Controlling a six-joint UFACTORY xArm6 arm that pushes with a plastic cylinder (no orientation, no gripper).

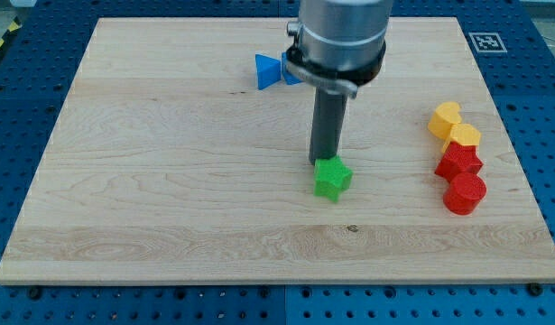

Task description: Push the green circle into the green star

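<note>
A green star lies on the wooden board, a little right of the middle. My tip stands at the star's upper left edge, touching it or nearly so. No green circle shows in the camera view; the rod and the arm above it could be hiding it.
A blue block lies near the view's top, and a second blue block is partly hidden behind the arm. At the view's right, a tight group holds two yellow blocks, a red star and a red circle.
</note>
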